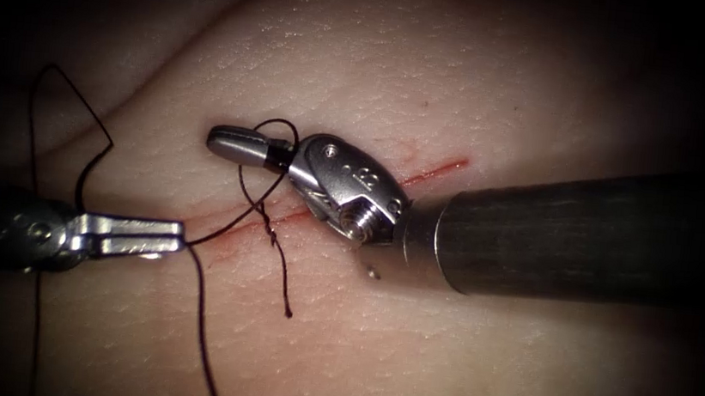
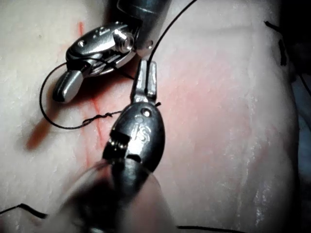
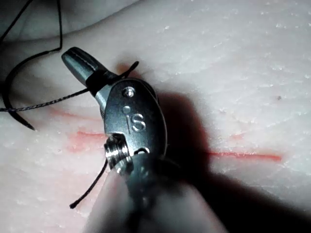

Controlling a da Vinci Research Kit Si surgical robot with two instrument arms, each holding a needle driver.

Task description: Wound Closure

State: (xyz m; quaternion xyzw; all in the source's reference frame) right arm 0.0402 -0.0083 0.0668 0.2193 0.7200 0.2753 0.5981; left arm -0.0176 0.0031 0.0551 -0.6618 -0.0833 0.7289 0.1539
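Observation:
The cut (image 1: 437, 173) runs slantwise across the tissue (image 1: 484, 90), with red fluid along it. A knot of dark thread (image 1: 270, 231) sits on the cut, and a short tail (image 1: 285, 291) lies below it. My left tool (image 1: 176, 240) is left of the knot, shut on the thread that runs from the knot (image 2: 104, 115). My right tool (image 1: 220, 138) lies over the cut with its jaws shut, nothing visible between them. A loop of thread (image 1: 277, 126) is wrapped around their base (image 3: 97, 81). The thick dark curve (image 3: 10, 109) is the needle.
Long slack thread (image 1: 203, 339) trails from the left tool's tip toward the near edge. Another strand (image 1: 77, 102) loops over the tissue at the far left. The right tool's thick shaft (image 1: 590, 234) lies beside the cut's right part.

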